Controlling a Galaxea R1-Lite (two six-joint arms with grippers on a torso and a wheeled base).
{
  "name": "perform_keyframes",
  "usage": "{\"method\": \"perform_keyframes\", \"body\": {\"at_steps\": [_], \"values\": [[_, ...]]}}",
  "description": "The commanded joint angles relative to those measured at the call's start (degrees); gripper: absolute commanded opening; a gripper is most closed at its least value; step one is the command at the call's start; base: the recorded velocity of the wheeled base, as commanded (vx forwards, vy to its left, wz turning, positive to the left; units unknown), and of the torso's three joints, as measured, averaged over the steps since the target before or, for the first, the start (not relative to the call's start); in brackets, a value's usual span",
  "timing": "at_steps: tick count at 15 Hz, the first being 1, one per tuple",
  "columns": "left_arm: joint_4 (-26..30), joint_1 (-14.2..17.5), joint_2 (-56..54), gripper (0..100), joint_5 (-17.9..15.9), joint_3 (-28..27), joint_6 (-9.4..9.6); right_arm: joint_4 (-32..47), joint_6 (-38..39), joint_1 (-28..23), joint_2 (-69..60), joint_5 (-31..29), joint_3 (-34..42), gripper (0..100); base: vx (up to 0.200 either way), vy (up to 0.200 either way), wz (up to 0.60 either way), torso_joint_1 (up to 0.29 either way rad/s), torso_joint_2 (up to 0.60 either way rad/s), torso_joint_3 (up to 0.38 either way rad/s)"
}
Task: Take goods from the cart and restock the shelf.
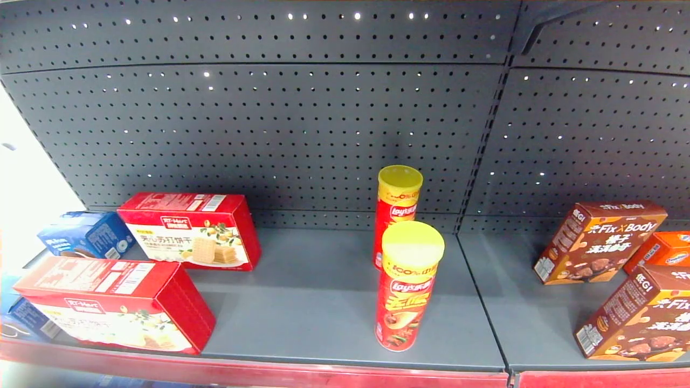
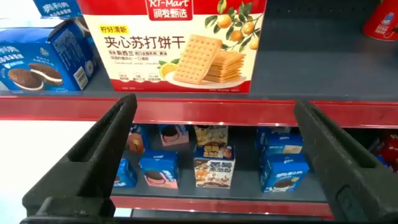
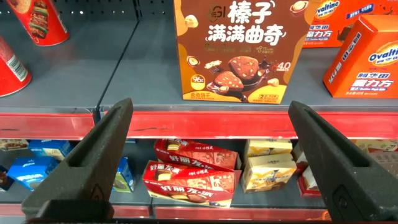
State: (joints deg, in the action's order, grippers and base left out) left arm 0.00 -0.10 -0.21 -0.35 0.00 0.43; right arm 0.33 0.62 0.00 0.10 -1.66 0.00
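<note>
left gripper (image 2: pixel 214 106) spread wide, empty, red cracker box (image 2: pixel 180 43) just ahead; right gripper (image 3: pixel 210 107) likewise, brown cookie box (image 3: pixel 239 50) ahead.

Left hand (image 2: pixel 214 107) and right hand (image 3: pixel 209 107), jaws of each spread wide, both seemingly level and forward-facing.

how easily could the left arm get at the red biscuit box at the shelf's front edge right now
Probably easily: the left gripper is open and empty, facing the red biscuit box, which stands at the shelf lip with nothing between them.
</note>
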Motion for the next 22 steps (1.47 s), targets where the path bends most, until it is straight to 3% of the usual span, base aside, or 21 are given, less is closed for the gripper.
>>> {"method": "perform_keyframes", "body": {"at_steps": [1, 4, 22], "values": [[0.09, 0.01, 0.21, 100, -0.26, 0.0, 0.45, -0.07, -0.01, 0.0, 0.08, -0.01, 0.0, 100, 0.0, 0.0, 0.0, 0.0, 0.0, 0.0], [0.0, 0.01, 0.21, 100, -0.26, 0.0, 0.36, 0.02, -0.01, 0.0, 0.08, -0.01, 0.0, 100, -0.133, 0.0, 0.0, 0.002, 0.0, 0.003], [0.09, 0.01, 0.21, 100, -0.09, 0.0, 0.19, 0.02, -0.01, 0.0, 0.08, 0.16, -0.09, 100, 0.0, 0.0, -0.03, 0.002, 0.0, 0.0]]}}
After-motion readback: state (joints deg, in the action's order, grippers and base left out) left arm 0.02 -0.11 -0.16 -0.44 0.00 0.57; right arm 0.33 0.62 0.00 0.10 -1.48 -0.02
